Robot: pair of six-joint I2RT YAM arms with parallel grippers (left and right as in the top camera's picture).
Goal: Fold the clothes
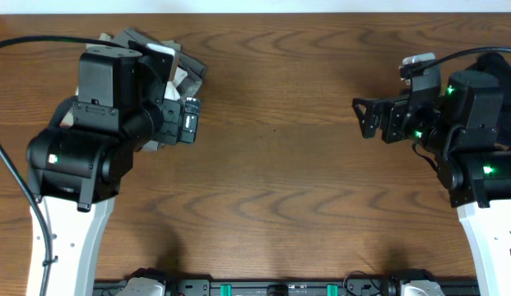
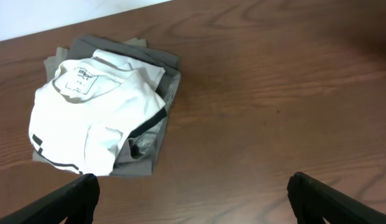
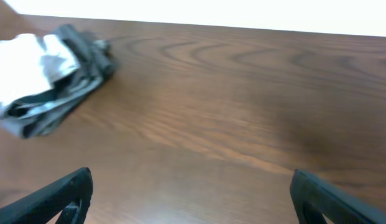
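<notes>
While the folded stack of white and grey clothes (image 2: 99,106) lies at the far left of the brown wooden tabletop (image 2: 273,93), I see my left pincer (image 2: 193,183) hovering near it, spread wide and holding nothing. My right pincer (image 3: 191,177) is likewise spread, well apart from the stack.

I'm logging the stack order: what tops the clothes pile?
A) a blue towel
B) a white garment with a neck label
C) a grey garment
B: the left wrist view shows the white garment, its label showing, lying over the grey garments.
</notes>
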